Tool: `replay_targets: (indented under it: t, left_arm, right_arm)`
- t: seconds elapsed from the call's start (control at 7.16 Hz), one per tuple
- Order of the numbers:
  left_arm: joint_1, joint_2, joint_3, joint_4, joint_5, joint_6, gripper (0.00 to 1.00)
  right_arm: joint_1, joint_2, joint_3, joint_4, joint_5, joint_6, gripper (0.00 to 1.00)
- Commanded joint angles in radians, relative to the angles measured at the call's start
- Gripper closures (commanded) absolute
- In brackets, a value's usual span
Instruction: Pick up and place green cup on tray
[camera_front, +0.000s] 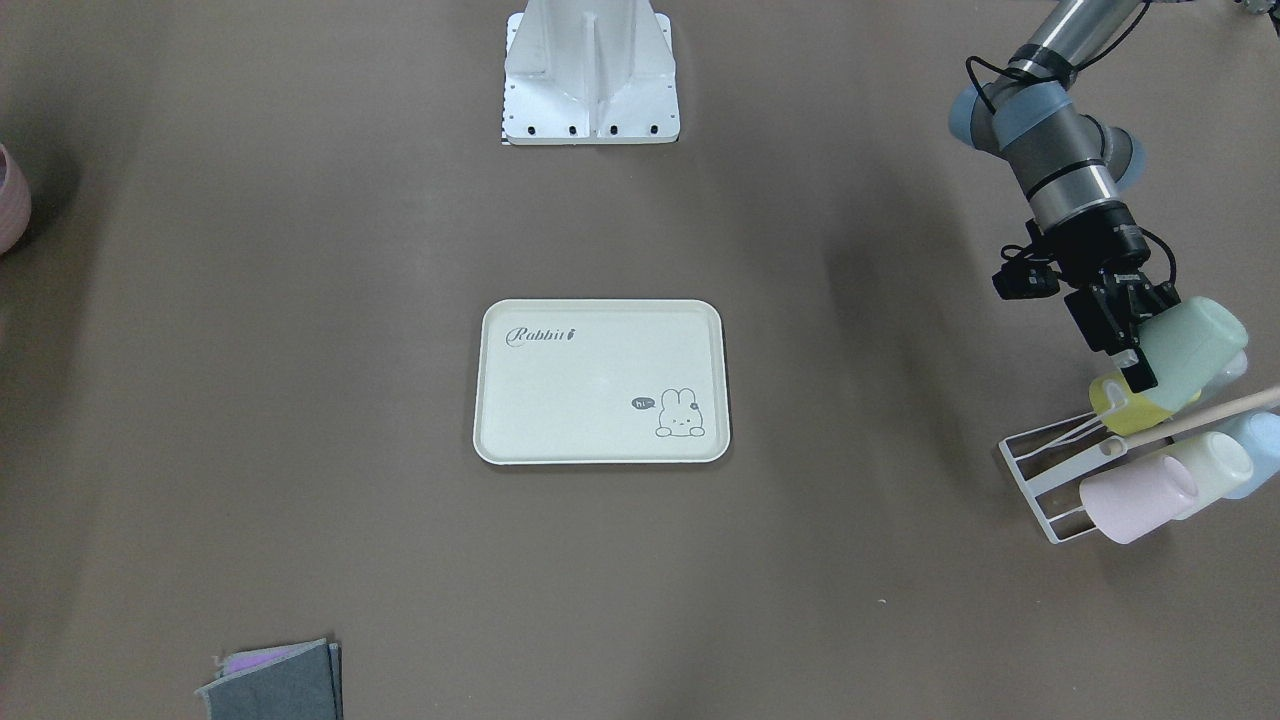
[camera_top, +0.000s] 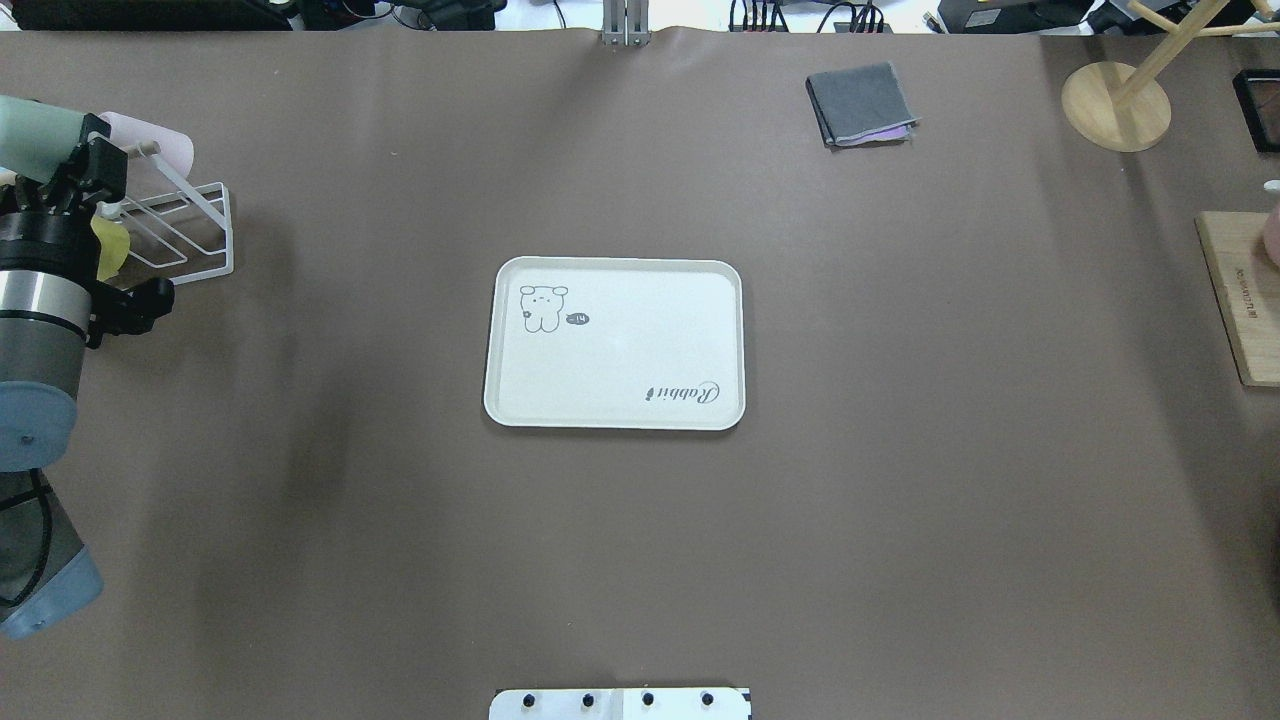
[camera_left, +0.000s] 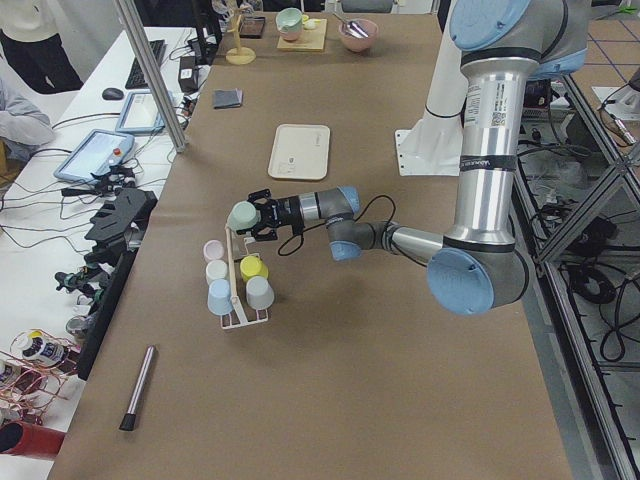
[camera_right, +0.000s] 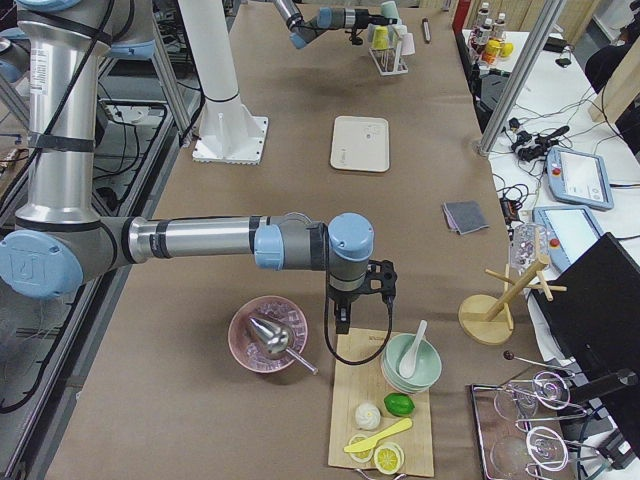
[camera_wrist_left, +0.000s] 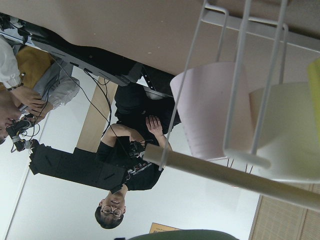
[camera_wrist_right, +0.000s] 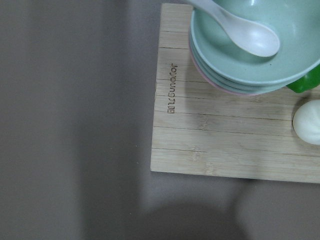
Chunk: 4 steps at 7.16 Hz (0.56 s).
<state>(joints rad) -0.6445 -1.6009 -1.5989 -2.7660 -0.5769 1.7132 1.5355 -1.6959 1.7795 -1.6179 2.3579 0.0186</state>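
The green cup (camera_front: 1195, 340) is held upside down in my left gripper (camera_front: 1135, 345), which is shut on its rim just above the white wire cup rack (camera_front: 1040, 480). The same cup shows in the overhead view (camera_top: 35, 135) and in the exterior left view (camera_left: 241, 215). The cream tray (camera_front: 600, 445) with the "Rabbit" script lies flat at the table's middle (camera_top: 615, 350), far from the cup. My right gripper (camera_right: 342, 318) hovers over a wooden board; I cannot tell whether it is open or shut.
The rack holds a pink cup (camera_front: 1140, 500), a pale cup (camera_front: 1215, 468), a blue cup (camera_front: 1260, 450) and a yellow cup (camera_front: 1125, 405). A folded grey cloth (camera_top: 860, 105), a wooden stand (camera_top: 1115, 105) and the wooden board (camera_top: 1240, 300) with bowls (camera_wrist_right: 250, 65) sit on the right.
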Motion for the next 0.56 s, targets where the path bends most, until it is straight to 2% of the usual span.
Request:
replay_targets:
  t: [0.0,0.28,0.42]
  left_arm:
    - [-0.004,0.001,-0.01,-0.052,-0.008,-0.128,0.29]
    - [-0.003,-0.002,-0.033,-0.098,-0.117,-0.368,0.29]
    - [-0.001,-0.005,-0.091,-0.093,-0.121,-0.42,0.29]
  right_arm:
    - [0.0,0.007,0.001,0.001,-0.003,0.004,0.0]
    - [0.0,0.005,-0.005,0.001,-0.008,0.006,0.0]
    - [0.0,0.002,-0.003,0.001,-0.008,0.006,0.0]
